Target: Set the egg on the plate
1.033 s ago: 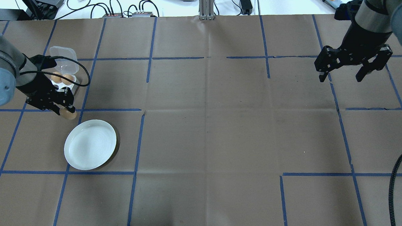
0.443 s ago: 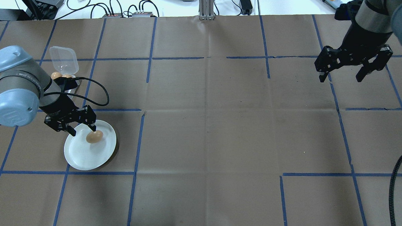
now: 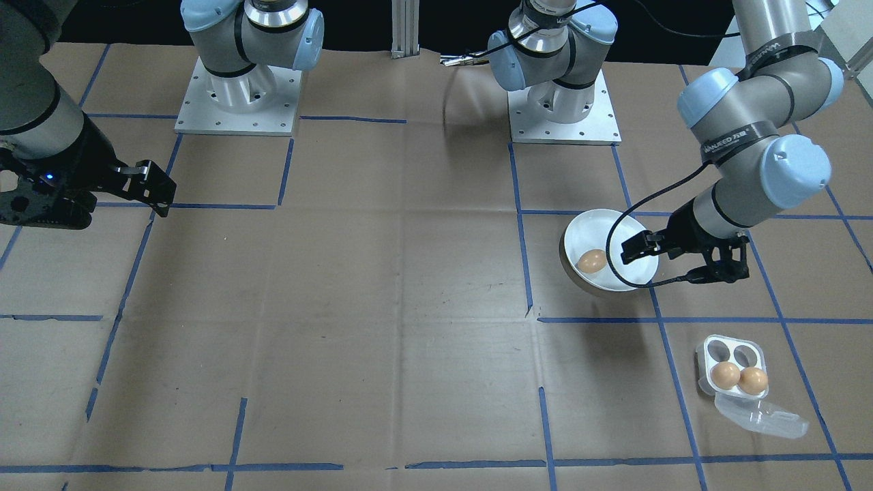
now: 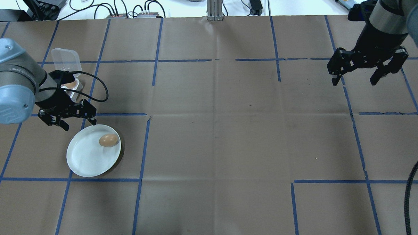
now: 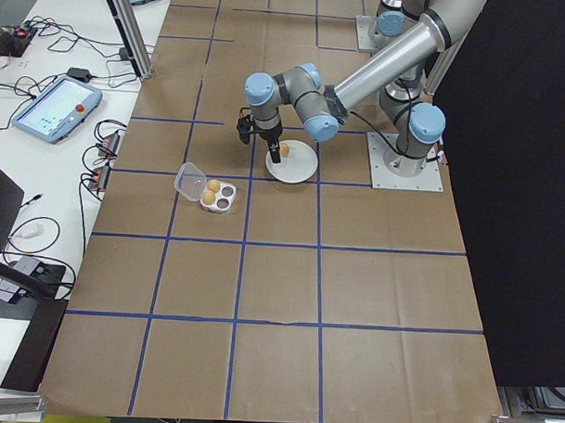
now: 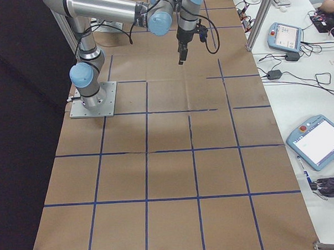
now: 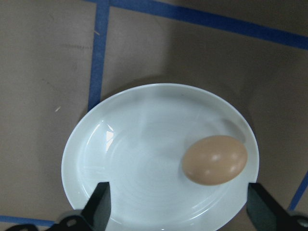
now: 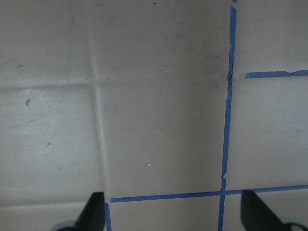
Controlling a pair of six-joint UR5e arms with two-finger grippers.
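Brown egg lay free on the plate, just beyond the left gripper's spread, empty fingers; placement looked done, only withdrawal remaining.

A robotics lab is showing here: brown paper gridded with blue tape is covering the tabletop; arm bases are sitting bolted near one edge; teach pendants and trailing cables are lying on a white bench beside the table's opposite edge.
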